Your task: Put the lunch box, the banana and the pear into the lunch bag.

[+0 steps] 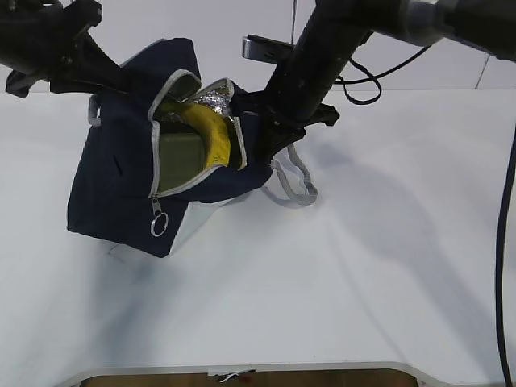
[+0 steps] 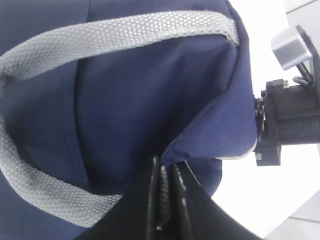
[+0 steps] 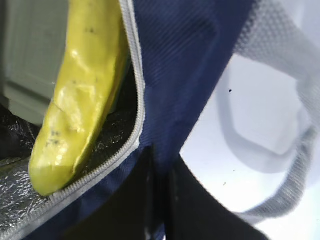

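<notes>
Bag (image 1: 121,185) — both hands pinched on its rim; box (image 1: 179,160), banana (image 1: 211,135) inside. We hold the mouth wide — pear unseen.

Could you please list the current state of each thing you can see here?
Lunch bag: unzipped, tipped, mouth held open.
Lunch box: inside the bag, lid on.
Banana: inside the bag, beside the box.
Left gripper: shut on bag fabric.
Right gripper: shut on the bag's edge.

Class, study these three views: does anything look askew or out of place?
The lunch bag is tipped on its side, mouth gaping. The banana lies across the lunch box and stays inside the zip edge. Both grippers pinch the bag's fabric. No pear is visible.
</notes>
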`<action>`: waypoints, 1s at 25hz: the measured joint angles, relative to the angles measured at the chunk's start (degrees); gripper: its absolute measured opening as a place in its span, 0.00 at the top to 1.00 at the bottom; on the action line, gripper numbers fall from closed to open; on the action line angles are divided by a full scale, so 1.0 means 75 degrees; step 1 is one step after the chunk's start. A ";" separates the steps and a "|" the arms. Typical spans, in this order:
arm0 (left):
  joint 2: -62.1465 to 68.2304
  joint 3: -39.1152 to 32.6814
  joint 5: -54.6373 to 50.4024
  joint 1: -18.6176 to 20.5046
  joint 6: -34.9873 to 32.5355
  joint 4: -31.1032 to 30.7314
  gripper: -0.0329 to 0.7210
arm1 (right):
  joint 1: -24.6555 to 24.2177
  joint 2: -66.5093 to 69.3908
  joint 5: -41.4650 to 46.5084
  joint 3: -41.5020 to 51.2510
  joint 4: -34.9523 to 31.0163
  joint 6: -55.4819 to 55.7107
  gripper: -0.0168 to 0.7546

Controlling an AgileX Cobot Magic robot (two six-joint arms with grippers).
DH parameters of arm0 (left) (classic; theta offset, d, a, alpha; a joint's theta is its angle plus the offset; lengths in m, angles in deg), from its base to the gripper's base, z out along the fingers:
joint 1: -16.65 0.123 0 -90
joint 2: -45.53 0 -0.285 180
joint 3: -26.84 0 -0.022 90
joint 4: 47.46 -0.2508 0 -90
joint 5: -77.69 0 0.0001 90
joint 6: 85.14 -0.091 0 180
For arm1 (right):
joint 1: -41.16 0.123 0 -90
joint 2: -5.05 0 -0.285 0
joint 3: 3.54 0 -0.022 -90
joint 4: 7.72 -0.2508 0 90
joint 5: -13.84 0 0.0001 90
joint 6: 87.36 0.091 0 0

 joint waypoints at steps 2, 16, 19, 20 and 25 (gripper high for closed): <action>0.0000 0.0000 -0.0016 0.0000 0.0000 0.0089 0.94 | 0.0000 -0.0017 0.0000 -0.0046 0.0014 -0.0030 0.96; 0.0149 0.0000 0.0408 -0.1009 -0.1012 0.2410 0.94 | 0.0001 -0.1924 0.0251 -0.0115 0.1676 -0.0073 0.96; 0.0388 0.0000 0.0475 -0.1147 -0.1044 0.2484 0.94 | 0.0001 -0.1994 0.0268 -0.0079 0.1940 -0.0073 0.96; 0.0496 0.0000 0.0506 -0.1204 -0.1076 0.2499 0.94 | 0.0001 -0.1994 0.0285 -0.0031 0.1989 -0.0073 0.96; 0.0766 0.0000 0.0690 -0.1551 -0.1263 0.2707 0.94 | 0.0001 -0.1994 0.0302 0.0033 0.2121 -0.0073 0.96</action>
